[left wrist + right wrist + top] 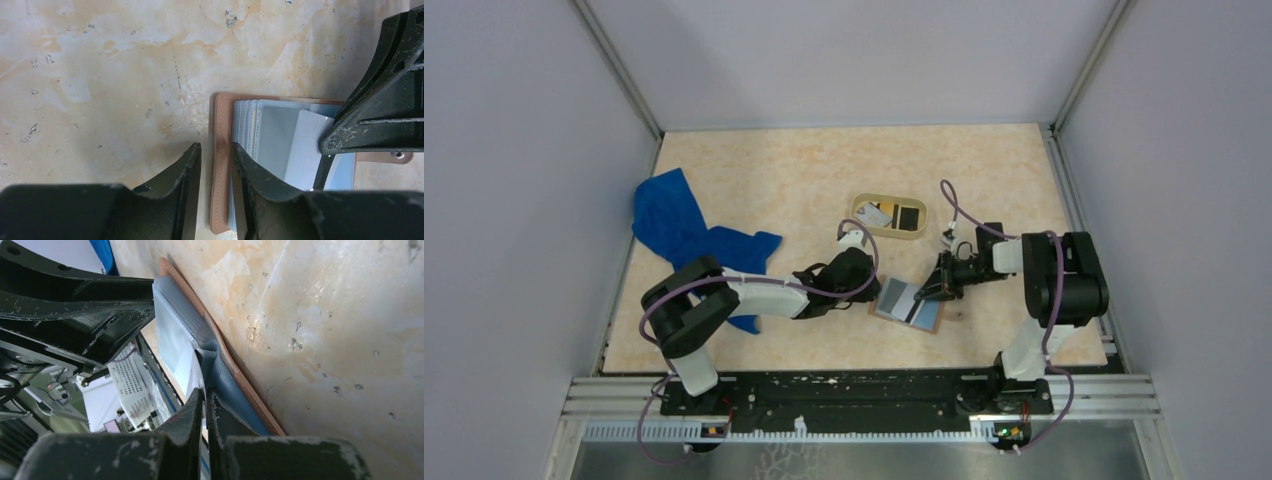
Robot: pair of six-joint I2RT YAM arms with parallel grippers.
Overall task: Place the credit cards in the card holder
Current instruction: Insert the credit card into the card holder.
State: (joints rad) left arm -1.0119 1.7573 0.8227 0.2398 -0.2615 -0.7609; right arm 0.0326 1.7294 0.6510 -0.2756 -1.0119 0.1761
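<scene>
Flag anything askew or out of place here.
The white card lies tilted across the sleeves of the open card holder, not square with them, pinched by the right gripper. The blue cloth lies crumpled at the left.

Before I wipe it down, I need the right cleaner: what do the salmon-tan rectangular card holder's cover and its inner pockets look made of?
Card holder's salmon-tan cover: probably matte leather or faux leather; faint stitching lines its edge. Inner pockets: thin, slightly glossy translucent plastic; their stacked sheet edges show.
</scene>
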